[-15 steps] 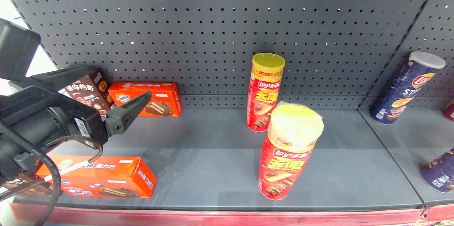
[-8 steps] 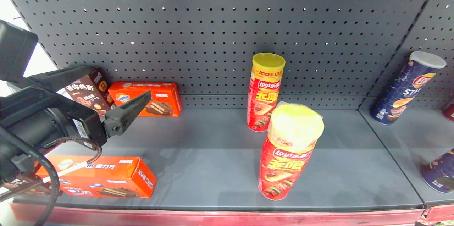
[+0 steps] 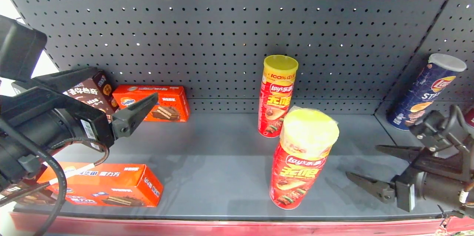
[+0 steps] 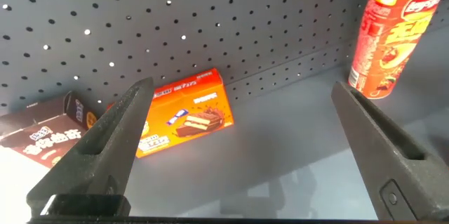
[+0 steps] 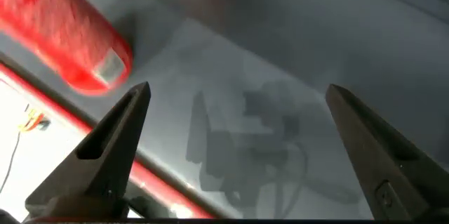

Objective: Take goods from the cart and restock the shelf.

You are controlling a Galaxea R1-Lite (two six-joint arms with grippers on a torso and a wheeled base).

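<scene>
Right now both arms' fingers stand wide apart and hold nothing. Over the left part of the shelf (image 3: pixel 222 162) hangs the left pincer (image 3: pixel 126 83) (image 4: pixel 242 87), in front of the brown box (image 3: pixel 90 95) and the rear orange box (image 3: pixel 155 102); a second orange box (image 3: pixel 107 184) lies at the front edge below it. Low at the shelf's right front hovers the right pincer (image 3: pixel 363 161) (image 5: pixel 238 89), near the front red can (image 3: pixel 301 162), which stands upright before the rear red can (image 3: pixel 277 97)

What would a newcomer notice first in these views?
Two red, yellow-lidded chip cans stand upright on the shelf, the front can nearer its edge than the back can. An open left gripper hangs by the orange boxes at left; an open right gripper sits low, right of the front can.
</scene>
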